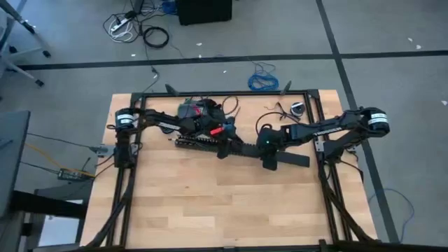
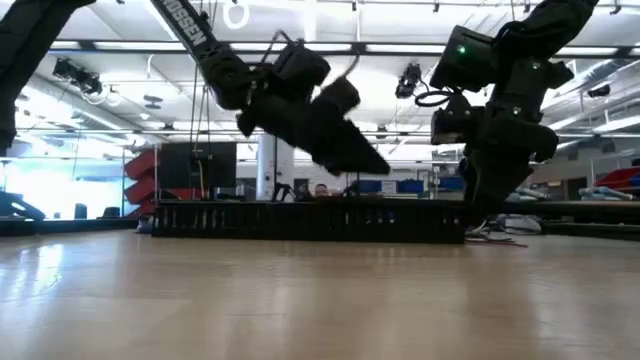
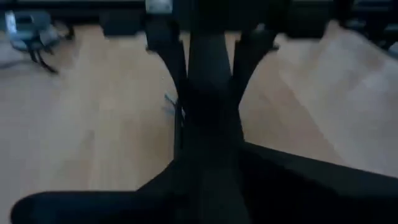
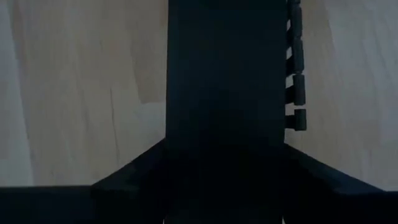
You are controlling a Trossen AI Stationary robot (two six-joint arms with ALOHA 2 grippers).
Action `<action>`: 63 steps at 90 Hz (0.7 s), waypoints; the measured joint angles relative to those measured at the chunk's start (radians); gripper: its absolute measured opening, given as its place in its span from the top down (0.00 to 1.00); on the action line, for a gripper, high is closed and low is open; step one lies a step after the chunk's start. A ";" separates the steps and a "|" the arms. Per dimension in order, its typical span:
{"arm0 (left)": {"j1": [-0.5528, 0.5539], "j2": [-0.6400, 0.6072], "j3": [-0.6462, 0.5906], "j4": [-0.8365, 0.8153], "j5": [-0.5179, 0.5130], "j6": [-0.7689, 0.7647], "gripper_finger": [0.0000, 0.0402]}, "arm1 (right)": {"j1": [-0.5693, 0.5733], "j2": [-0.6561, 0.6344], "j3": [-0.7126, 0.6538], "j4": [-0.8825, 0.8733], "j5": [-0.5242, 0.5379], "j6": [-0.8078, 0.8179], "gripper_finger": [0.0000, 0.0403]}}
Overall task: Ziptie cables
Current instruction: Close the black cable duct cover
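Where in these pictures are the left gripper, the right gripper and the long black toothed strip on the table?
left gripper (image 1: pixel 225 145): high view, at its fingertips.
right gripper (image 1: pixel 246 148): high view, at its fingertips.
black toothed strip (image 2: pixel 300 220): low view, middle of its side.

Dark jointed arms (image 1: pixel 318 128), white lettering
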 joint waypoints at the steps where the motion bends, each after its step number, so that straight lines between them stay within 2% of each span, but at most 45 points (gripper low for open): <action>1: 0.001 -0.005 0.000 0.001 0.002 0.000 0.79 | 0.001 -0.003 0.000 -0.002 0.000 0.000 0.46; 15: 0.033 -0.073 0.000 -0.086 0.010 0.030 0.78 | 0.014 -0.074 -0.002 -0.027 -0.001 0.003 0.46; 35: 0.071 -0.076 -0.001 -0.127 0.021 0.030 0.78 | 0.022 -0.176 -0.002 -0.062 -0.009 0.015 0.46; 63: 0.071 -0.077 -0.001 -0.125 0.022 0.030 0.78 | 0.022 -0.181 -0.002 -0.178 -0.106 0.091 0.44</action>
